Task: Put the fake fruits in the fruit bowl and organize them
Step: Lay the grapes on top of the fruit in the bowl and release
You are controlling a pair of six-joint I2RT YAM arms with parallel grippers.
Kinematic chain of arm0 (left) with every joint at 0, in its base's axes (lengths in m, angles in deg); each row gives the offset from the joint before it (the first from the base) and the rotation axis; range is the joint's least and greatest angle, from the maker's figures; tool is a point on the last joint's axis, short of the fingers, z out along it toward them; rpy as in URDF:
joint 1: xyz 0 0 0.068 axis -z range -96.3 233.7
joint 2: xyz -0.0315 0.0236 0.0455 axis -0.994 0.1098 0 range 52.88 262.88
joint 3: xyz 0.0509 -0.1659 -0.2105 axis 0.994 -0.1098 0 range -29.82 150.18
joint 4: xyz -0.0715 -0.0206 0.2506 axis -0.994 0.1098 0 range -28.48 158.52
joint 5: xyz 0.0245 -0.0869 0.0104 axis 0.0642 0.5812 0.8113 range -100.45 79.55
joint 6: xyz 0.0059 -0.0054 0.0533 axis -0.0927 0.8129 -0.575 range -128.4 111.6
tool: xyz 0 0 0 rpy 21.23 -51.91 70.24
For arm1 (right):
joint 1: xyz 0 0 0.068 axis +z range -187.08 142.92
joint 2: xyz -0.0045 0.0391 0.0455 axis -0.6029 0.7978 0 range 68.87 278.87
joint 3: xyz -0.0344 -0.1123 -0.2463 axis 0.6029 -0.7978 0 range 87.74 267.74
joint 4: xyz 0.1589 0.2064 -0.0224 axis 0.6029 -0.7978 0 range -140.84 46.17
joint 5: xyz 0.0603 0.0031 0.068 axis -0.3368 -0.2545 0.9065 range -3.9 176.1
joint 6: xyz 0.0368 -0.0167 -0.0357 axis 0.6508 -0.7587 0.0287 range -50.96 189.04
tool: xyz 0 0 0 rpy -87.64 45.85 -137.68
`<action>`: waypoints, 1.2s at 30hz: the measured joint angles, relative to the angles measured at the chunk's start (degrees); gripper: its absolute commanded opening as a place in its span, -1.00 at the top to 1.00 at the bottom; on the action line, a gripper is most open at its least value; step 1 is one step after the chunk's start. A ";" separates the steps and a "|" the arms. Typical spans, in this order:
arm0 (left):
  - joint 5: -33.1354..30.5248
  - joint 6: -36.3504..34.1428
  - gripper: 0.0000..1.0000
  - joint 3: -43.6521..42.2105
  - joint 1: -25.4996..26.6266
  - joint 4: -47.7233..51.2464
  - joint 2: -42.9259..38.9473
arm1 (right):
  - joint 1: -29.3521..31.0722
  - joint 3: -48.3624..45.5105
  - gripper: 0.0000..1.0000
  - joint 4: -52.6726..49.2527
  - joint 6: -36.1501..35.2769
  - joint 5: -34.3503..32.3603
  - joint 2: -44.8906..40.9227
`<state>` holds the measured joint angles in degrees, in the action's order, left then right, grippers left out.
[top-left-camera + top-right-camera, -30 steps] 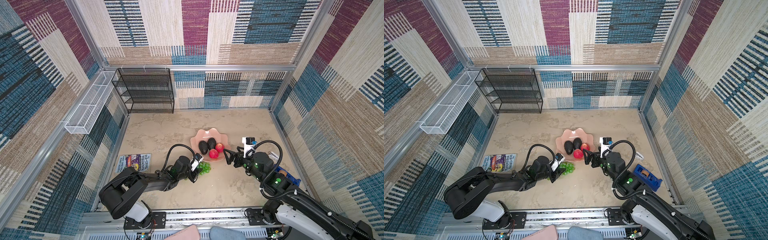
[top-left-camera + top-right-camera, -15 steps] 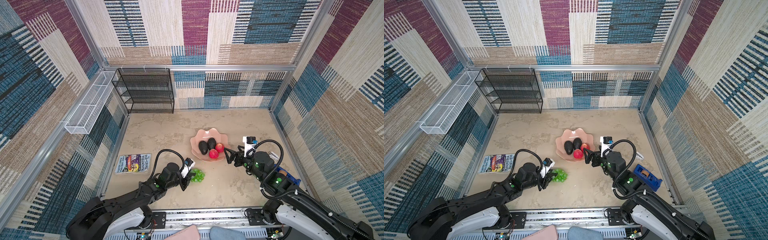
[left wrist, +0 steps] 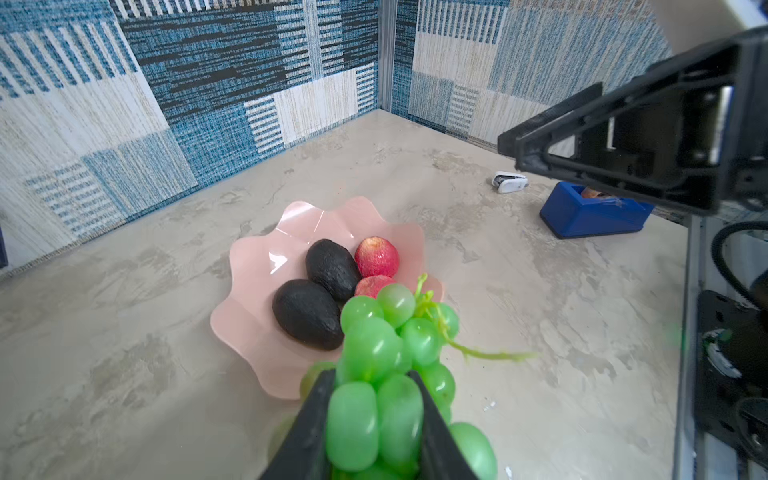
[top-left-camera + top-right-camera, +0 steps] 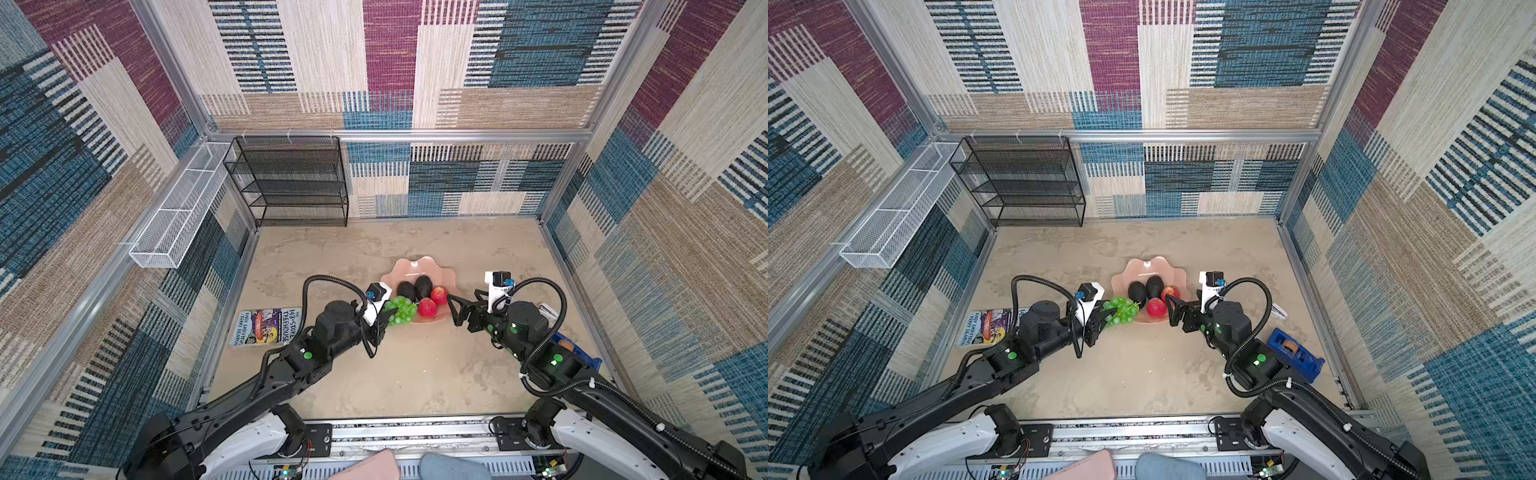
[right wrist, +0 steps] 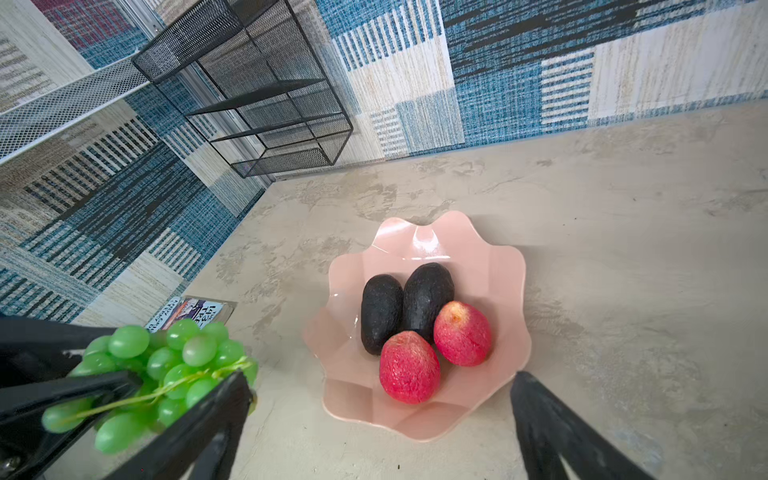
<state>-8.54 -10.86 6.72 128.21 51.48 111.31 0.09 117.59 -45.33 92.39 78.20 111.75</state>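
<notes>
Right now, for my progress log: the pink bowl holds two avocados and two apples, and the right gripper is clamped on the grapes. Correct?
No. The left gripper, not the right, is clamped on the grapes, as the left wrist view shows; the right gripper is open and empty. The pink bowl does hold two avocados and two apples.

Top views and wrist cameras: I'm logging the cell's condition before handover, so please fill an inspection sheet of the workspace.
Surface: beige mottled tabletop, no spills seen.
Job's things: two avocados and two apples lie in the pink bowl; grapes held beside its rim, not yet inside.
Clutter: book, blue tape dispenser, small white item.
Grippers: left gripper shut on grapes; right gripper open, empty, beside the bowl.
Cables: black hose loops over each wrist, clear of fruit.
Surroundings: black mesh rack at back, white wire basket on side wall.
</notes>
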 measured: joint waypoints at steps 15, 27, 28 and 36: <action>1.90 -5.16 0.39 17.94 -4.76 -7.06 30.47 | 0.00 -0.42 -0.99 -2.95 0.63 -1.68 -6.16; 6.69 -3.41 0.15 22.64 -5.40 -12.92 44.98 | -0.07 -0.68 -0.99 -3.45 0.61 -2.23 -6.27; 7.41 -3.26 0.05 22.97 -5.53 -13.27 45.70 | -0.07 -0.68 -0.99 -3.54 0.59 -2.29 -6.27; 12.24 -0.48 -0.98 24.11 -6.88 -13.68 48.50 | -0.17 -0.66 -0.99 -3.58 0.31 -2.64 -5.75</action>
<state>3.70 -11.34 30.83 121.32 37.80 159.81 -0.09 116.93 -48.92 92.70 75.55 106.00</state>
